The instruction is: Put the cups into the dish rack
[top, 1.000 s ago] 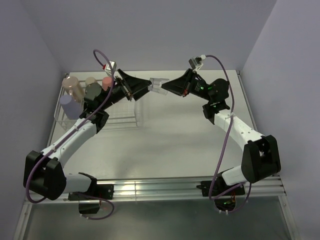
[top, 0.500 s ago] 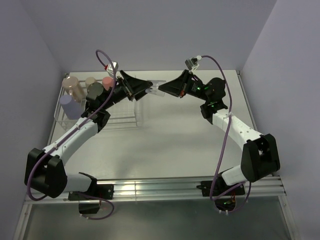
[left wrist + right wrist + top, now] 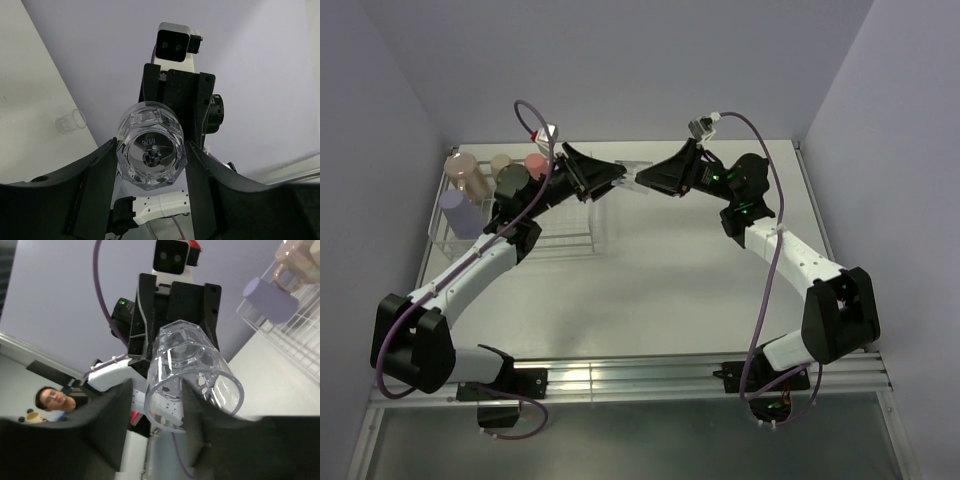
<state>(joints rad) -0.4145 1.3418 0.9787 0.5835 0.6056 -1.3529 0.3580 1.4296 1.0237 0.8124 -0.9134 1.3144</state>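
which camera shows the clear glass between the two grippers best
Right wrist view: the clear glass fills the middle, its side wall and open rim both plain. The left wrist view shows it end-on, mostly its base. The top external view gives only a small pale sliver.

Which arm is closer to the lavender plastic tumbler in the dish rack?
Left. The left arm passes just right of the lavender plastic tumbler; the right arm is far across the table, on its right side.
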